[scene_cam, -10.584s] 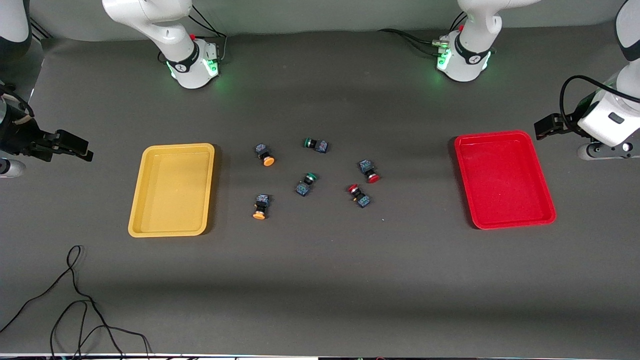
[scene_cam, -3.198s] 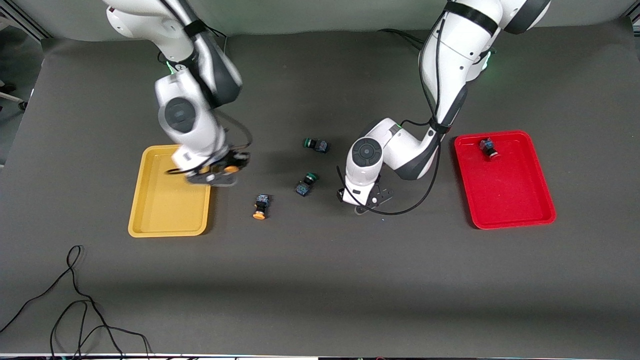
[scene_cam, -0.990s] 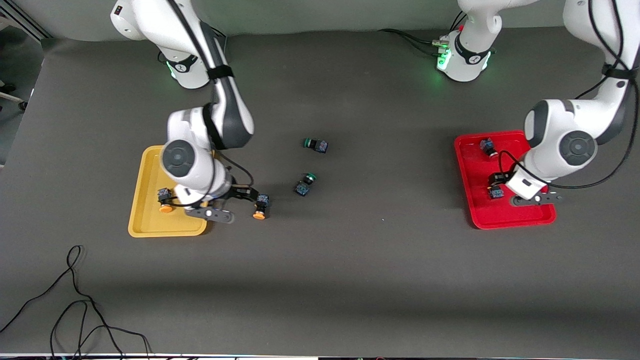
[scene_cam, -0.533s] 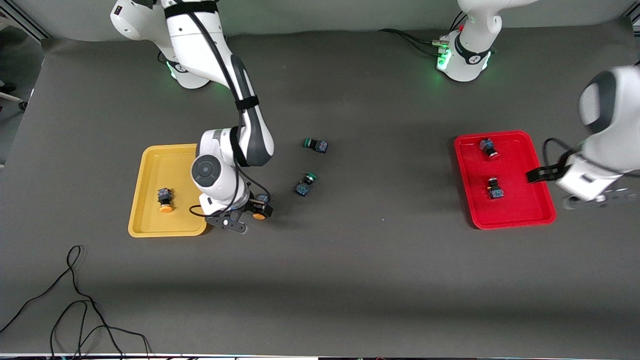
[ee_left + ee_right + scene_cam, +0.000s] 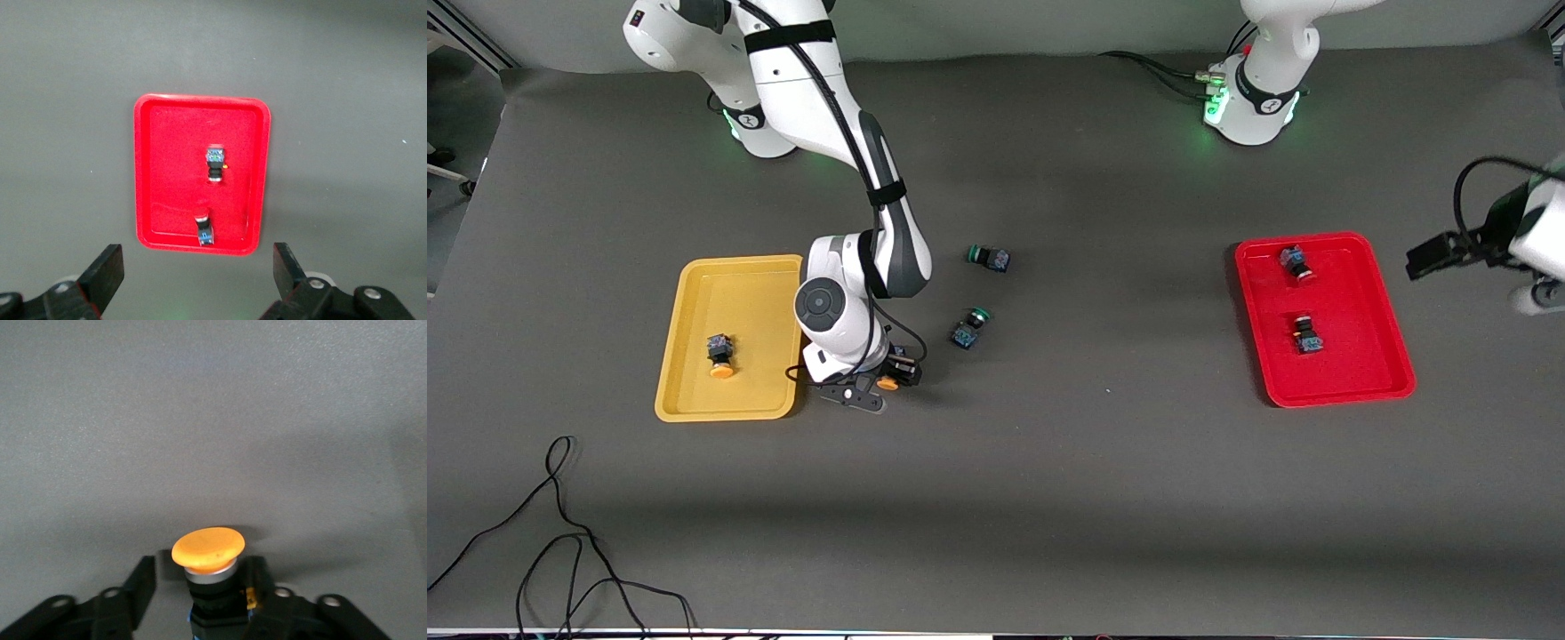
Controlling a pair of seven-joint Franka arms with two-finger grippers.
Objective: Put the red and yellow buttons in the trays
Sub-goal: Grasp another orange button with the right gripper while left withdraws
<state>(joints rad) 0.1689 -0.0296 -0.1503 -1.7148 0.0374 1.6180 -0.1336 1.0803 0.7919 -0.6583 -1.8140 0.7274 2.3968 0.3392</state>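
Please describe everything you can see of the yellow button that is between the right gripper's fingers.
The yellow button has a round, slightly domed orange-yellow cap, a silvery ring under it and a dark body below. It looks like plastic. It sits between the fingers of the right gripper, which flank its body closely; whether they already press it is unclear. It is on the table beside the yellow tray, outside it.

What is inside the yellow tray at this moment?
The yellow tray holds one yellow-capped button, lying on its floor. The second yellow button is on the table beside the tray, between the right gripper's fingers. The arm covers a little of the tray's edge nearest it.
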